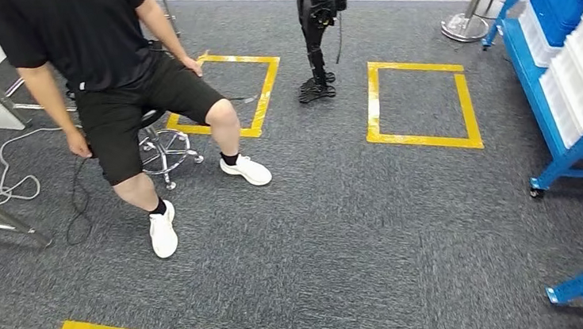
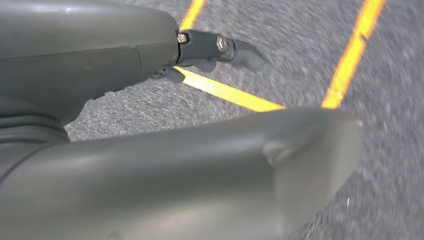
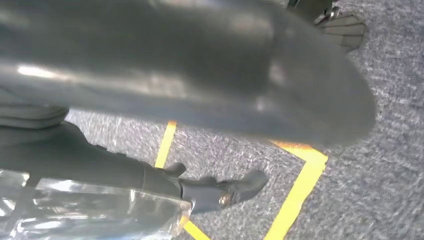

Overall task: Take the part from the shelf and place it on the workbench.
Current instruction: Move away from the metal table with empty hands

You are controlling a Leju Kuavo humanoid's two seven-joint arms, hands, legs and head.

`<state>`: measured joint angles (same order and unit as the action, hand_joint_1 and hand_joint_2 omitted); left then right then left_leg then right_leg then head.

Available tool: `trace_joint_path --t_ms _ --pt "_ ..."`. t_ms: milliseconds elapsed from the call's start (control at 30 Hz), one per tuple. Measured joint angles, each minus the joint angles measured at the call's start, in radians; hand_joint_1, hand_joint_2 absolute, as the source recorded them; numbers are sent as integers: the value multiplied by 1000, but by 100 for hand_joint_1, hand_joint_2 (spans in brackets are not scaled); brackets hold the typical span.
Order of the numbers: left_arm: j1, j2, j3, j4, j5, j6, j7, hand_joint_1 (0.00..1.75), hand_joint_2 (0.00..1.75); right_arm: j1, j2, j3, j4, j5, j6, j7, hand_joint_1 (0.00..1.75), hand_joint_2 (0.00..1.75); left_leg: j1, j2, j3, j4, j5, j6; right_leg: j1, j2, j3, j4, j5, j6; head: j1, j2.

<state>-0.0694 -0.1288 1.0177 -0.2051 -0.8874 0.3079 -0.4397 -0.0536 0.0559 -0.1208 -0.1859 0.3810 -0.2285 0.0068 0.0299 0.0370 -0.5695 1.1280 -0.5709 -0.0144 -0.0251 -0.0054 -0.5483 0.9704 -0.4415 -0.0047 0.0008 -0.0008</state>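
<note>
Something clear and glossy like a bagged or plastic-wrapped piece, showed beside the right hand (image 3: 150,150), the dark fingers (image 3: 220,190) open and empty above the grey carpet (image 1: 343,247). The step in hand looked like the walk to the shelf, and doing it well would mean steering wide of the seated person (image 1: 118,84) and the stool (image 1: 161,148). The left hand (image 2: 190,150) hung over yellow floor tape (image 2: 225,92); it seemed to hold nothing, though whether its fingers were spread or curled I could not tell. The right wrist camera showed the empty right hand above carpet and yellow tape; the head camera showed the room instead: blue shelf with white bins, taped squares (image 1: 420,105), another robot's legs (image 1: 316,43).
</note>
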Motion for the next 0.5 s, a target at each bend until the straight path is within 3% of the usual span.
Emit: trace_joint_path --t_ms 67,100,133,167,233,300,333,367,400,433,500 --pt "3 0 0 1 0 0 0 0 0 -1 1 0 0 1 0 0 0 0 -1 -32 -64 133 -58 3 10 30 -2 1 3 -6 -2 0" --pt "3 0 0 1 0 0 0 0 0 0 2 0 0 1 0 0 0 0 -3 -37 -80 158 -56 8 15 47 -2 2 3 -7 -2 0" --pt "3 0 0 1 0 0 0 0 0 1 2 0 0 1 0 0 0 0 -5 -41 -75 138 -31 15 19 63 -1 4 3 -7 -2 0" --pt "3 0 0 1 0 0 0 0 0 2 2 -1 0 1 0 0 0 0 -7 -50 -51 79 11 24 22 79 1 5 3 -7 -2 0" --pt "3 2 0 1 0 -1 -1 0 0 2 4 -1 0 0 0 -1 0 0 -12 -100 6 -52 78 43 26 106 1 6 4 -6 0 0" --pt "2 5 -1 1 -2 -2 -9 0 0 1 7 -2 0 -3 0 -4 0 0 -17 -128 28 -106 96 55 25 127 -6 7 7 0 -1 0" --pt "1 5 -2 1 -5 -3 -16 0 0 1 8 -4 0 -6 0 -5 0 0 -21 -118 29 -111 99 58 24 137 -10 5 11 6 -2 0" --pt "0 5 -3 1 -9 -4 -21 0 0 3 8 -6 0 -10 0 -6 0 0 -20 -104 32 -122 105 61 23 139 -15 6 13 10 -2 0" --pt "0 5 -5 1 -14 -5 -24 0 0 4 8 -9 0 -14 -1 -6 0 0 -19 -92 38 -136 112 65 24 123 -23 14 10 12 -2 0" --pt "-1 4 -7 1 -18 -5 -24 0 0 4 8 -12 0 -18 -2 -6 0 0 -17 -78 43 -150 120 69 25 96 -39 38 -2 13 0 0" --pt "0 4 -11 1 -25 -6 -18 0 0 1 8 -20 0 -25 -4 -4 0 0 -18 -47 46 -165 129 73 21 37 -99 149 -54 10 5 0"
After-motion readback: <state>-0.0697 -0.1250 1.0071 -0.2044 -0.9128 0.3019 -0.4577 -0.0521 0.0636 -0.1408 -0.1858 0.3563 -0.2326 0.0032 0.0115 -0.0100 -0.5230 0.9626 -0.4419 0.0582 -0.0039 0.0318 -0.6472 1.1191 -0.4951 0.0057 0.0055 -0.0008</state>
